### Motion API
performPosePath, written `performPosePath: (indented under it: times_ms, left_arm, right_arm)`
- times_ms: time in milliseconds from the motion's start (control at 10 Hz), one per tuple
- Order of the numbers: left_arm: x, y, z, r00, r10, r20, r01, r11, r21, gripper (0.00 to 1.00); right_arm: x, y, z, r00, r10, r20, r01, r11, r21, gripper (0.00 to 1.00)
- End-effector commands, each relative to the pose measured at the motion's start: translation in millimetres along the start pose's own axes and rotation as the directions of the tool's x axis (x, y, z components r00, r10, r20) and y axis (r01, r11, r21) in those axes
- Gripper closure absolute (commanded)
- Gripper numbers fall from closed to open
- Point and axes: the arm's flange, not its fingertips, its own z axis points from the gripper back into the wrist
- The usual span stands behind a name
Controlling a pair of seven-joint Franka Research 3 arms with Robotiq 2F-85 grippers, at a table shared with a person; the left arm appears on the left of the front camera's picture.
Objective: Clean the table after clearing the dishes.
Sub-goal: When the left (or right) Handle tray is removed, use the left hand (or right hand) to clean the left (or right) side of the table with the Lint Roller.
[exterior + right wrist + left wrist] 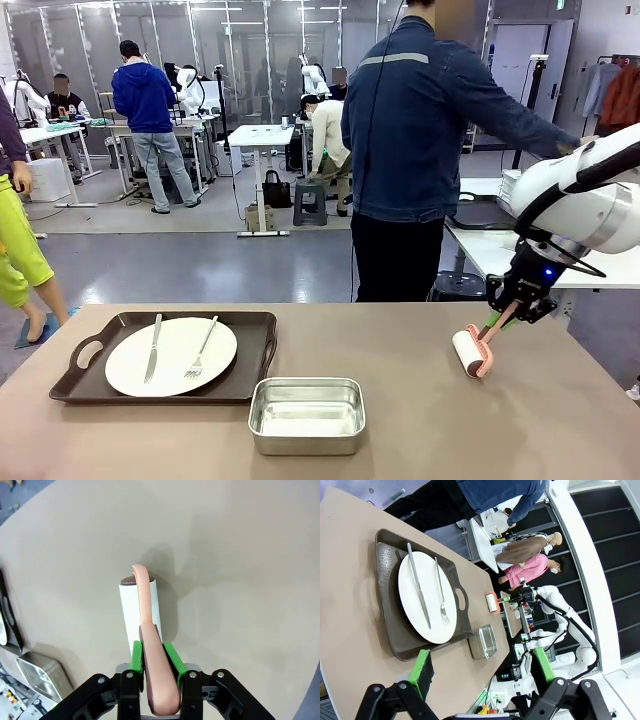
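Note:
The beige table (420, 430) carries a dark brown tray (255, 345) at back left with a white plate (172, 356), a knife and a fork on it. In the left wrist view the same plate (422, 595) lies on its tray (385, 555). My right gripper (503, 318) is shut on the pink handle of a white roller (468, 352), whose roll touches the tabletop at right. In the right wrist view the roller (140, 611) is held in my right gripper (153, 655). My left gripper (482, 667) hovers open above the table's near side.
A small steel pan (306, 414) sits near the front edge beside the tray, also seen as the pan (486, 641) in the left wrist view. A person in a blue jacket (420, 120) stands at the far side, back turned, by a white side table (490, 250).

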Motion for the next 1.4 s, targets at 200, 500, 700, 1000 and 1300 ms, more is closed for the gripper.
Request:
performPosePath:
  times_ms: [200,500,700,1000,1300]
  left_arm:
    - [-2,-1,2,1.000,-0.013,0.003,0.013,1.000,-0.009,0.00]
    - [-2,-1,2,1.000,-0.013,0.003,0.013,1.000,-0.009,0.00]
    - [-2,-1,2,1.000,-0.013,0.003,0.013,1.000,-0.009,0.00]
    - [-2,-1,2,1.000,-0.013,0.003,0.013,1.000,-0.009,0.00]
    - [-2,-1,2,1.000,-0.013,0.003,0.013,1.000,-0.009,0.00]
  right_arm:
    - [-4,-63,-44,0.998,-0.058,0.035,0.057,0.998,0.027,0.78]
    - [-3,-114,-51,0.991,-0.048,0.129,0.056,0.997,-0.061,0.78]
    - [-6,-136,-43,0.988,-0.067,0.139,0.082,0.991,-0.104,0.78]
    - [-17,-156,-21,0.986,-0.062,0.157,0.090,0.980,-0.179,0.78]
    - [-45,-164,16,0.977,-0.028,0.210,0.077,0.971,-0.225,0.78]
